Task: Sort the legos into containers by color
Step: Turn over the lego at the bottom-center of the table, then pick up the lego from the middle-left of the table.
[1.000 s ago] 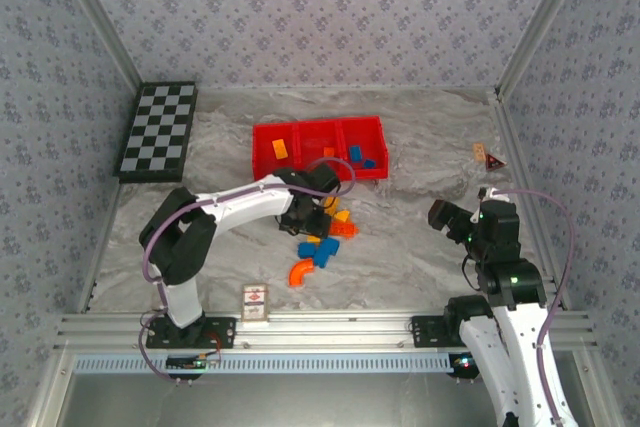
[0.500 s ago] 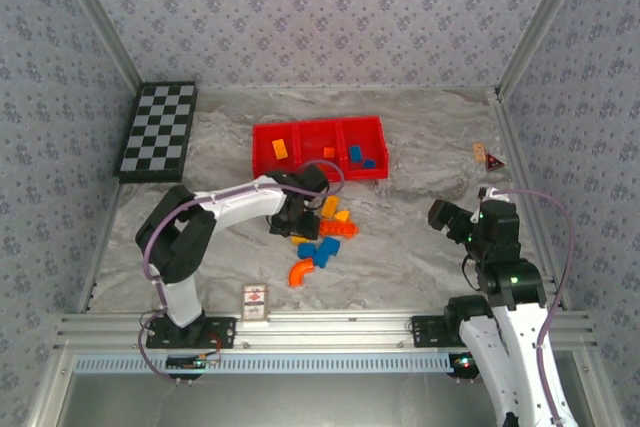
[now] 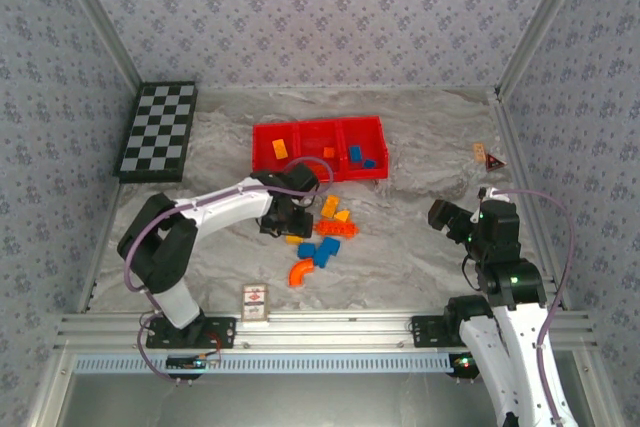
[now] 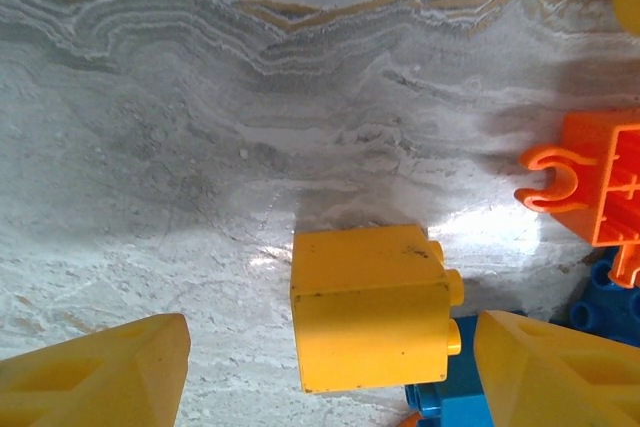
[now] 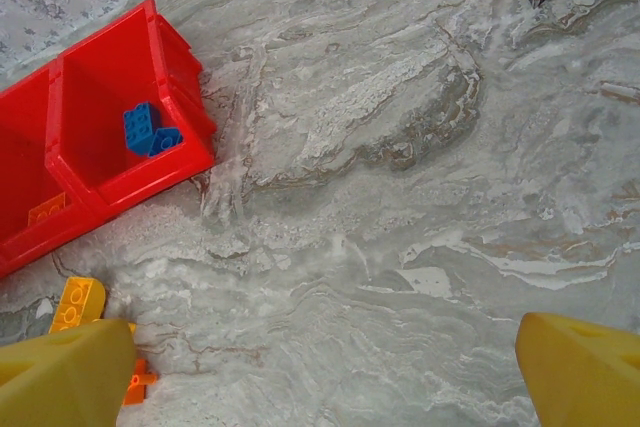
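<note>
Between the spread fingers of your left gripper (image 4: 330, 372) sits a small yellow-orange plastic brick (image 4: 368, 305). It lies on the marbled grey tabletop (image 4: 200, 97) with its studs toward the right-hand finger. The jaws are wide open and neither pad touches it yet.

Here is what has changed. Over the last second that gripper (image 3: 283, 219) has slid sideways from the middle of the loose pile of bricks (image 3: 325, 237) to the pile's left fringe, and the elbow swung out with it. You have lined up on this one brick, so I'd call it the approach stage with the grasp still to come.

Just beyond the right-hand finger lie a red-orange clip brick (image 4: 590, 187) and a blue studded brick (image 4: 610, 307). They are close enough that a careless close could nudge them.

The shallow bright red plastic tray (image 3: 262, 152) is ahead of the hand, past the pile. Its contents look unchanged: a yellow-orange piece (image 3: 281, 148) in the left compartment, an orange one (image 3: 328, 152) in the middle and blue ones (image 3: 360, 157) on the right. By colour, the left compartment seems the place for this brick.

Your right gripper (image 5: 320, 377) hasn't budged. It hangs open and empty, well apart from the pile, with the tray's blue compartment off beyond its left finger.
</note>
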You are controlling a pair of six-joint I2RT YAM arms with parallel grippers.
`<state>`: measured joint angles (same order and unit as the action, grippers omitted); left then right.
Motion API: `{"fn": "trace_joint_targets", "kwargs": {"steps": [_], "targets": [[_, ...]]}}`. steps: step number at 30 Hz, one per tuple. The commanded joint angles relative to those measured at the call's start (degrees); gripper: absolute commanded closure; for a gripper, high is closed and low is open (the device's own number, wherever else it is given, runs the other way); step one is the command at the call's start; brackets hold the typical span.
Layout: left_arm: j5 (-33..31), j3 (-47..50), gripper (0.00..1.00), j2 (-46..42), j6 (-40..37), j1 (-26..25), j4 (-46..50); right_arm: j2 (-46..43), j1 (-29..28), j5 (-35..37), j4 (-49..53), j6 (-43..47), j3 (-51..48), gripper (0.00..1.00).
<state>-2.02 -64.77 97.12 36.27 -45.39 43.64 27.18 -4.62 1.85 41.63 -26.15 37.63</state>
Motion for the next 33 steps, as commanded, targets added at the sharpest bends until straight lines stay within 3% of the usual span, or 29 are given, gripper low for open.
{"fn": "trace_joint_targets", "kwargs": {"steps": [1, 7, 14, 24, 33], "targets": [[1.7, 0.0, 0.23, 0.3, 1.4, -0.5, -0.1, 0.3, -0.1, -1.0, -0.9, -0.7, -0.6, 0.00], [1.6, -1.0, 0.24, 3.6, 1.9, -1.3, 0.2, 0.4, -0.1, -1.3, -1.0, -0.7, -0.6, 0.00], [1.5, -1.7, 0.37, 6.1, 2.0, -1.0, 0.9, 0.4, -0.1, -1.3, -0.9, -0.7, -0.6, 0.00], [0.3, 0.0, 0.54, 4.1, 2.0, 1.1, 0.1, 0.4, -0.1, -1.3, -0.9, -0.7, -0.7, 0.00], [-4.6, -6.5, 0.57, -2.4, -2.4, 6.2, 6.0, 0.5, -0.2, -1.2, -1.0, -0.6, -0.6, 0.00]]}}
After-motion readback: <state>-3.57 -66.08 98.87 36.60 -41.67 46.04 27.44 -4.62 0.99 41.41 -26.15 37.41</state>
